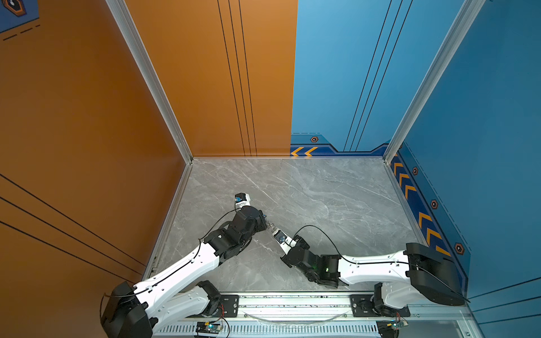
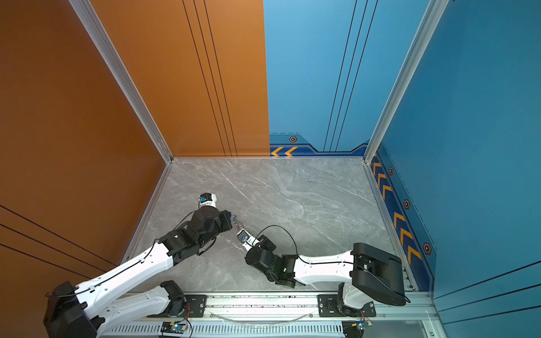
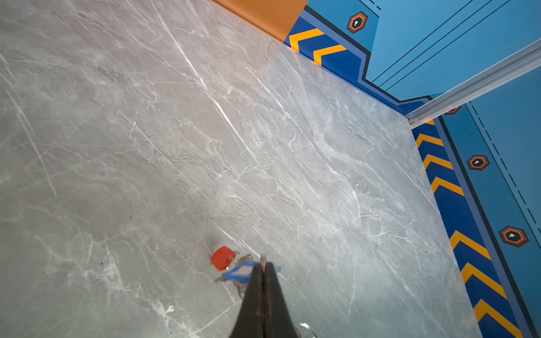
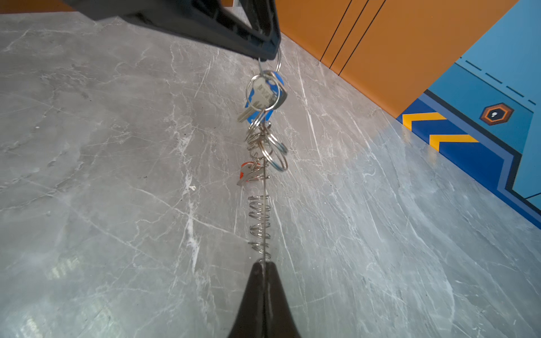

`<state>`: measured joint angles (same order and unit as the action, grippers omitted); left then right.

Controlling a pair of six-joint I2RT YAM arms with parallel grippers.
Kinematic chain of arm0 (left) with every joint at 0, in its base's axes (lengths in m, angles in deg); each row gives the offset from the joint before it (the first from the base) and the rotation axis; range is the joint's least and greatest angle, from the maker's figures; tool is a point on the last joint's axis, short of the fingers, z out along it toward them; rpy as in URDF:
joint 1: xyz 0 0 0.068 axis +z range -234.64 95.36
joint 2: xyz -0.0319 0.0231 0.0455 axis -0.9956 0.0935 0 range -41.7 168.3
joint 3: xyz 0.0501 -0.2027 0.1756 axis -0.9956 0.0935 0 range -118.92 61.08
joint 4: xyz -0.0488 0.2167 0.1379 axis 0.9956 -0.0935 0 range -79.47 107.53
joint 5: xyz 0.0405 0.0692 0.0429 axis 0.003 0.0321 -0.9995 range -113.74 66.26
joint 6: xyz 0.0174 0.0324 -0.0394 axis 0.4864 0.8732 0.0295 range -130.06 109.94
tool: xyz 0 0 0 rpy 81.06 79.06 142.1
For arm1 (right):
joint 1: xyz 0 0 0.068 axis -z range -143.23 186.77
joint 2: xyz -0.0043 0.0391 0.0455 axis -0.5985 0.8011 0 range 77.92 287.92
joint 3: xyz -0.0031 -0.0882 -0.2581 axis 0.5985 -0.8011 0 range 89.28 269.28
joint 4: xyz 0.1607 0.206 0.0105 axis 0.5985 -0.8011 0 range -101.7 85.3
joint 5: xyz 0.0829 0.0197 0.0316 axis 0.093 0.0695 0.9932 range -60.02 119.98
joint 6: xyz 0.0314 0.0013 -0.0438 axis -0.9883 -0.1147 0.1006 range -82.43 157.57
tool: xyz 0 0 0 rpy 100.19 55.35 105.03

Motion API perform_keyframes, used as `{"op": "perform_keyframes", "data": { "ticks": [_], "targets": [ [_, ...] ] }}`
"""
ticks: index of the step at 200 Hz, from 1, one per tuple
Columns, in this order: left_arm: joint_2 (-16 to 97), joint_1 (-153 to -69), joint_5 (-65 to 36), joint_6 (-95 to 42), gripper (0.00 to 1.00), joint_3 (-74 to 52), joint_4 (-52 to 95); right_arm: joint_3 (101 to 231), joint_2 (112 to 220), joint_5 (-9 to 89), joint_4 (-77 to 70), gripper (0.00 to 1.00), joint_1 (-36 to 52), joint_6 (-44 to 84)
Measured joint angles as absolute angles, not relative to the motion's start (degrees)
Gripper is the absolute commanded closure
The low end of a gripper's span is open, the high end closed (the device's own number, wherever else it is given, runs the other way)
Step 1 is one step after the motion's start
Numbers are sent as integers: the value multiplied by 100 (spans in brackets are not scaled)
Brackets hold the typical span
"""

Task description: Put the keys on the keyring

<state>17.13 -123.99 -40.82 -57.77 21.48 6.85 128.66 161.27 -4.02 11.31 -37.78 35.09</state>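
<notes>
— Where is the keyring [image 1: 271, 226] sitting?
— It is hanging in the lower middle of both top views, stretched between the two arms.
— And the pincers?
— The left gripper [image 4: 268, 54] is pinching one end and the right gripper [image 4: 264, 264] is clamping the other, both closed tight.
— The keys?
— The blue-tagged key [image 4: 262, 96] and the red-tagged key [image 4: 248, 174] are dangling from its rings, with the blue one nearer the left gripper.
</notes>
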Motion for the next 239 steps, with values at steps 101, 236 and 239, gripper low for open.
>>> {"op": "perform_keyframes", "data": {
  "ticks": [101, 236, 239],
  "targets": [
    [1556, -11584, -3300, -5344, 61, 2266, 771, 13193, 15397, 254, -425, 100, -3172, 3633],
    [-158, -10010, -3105, -4150, 38, 3470, 393, 15552, 16041, 63, -3795, 100, -471, 3629],
    [-171, -10003, -3105, -4148, 37, 3481, 393, 15613, 16122, 0, -3872, 100, -442, 3627]
  ]
}}
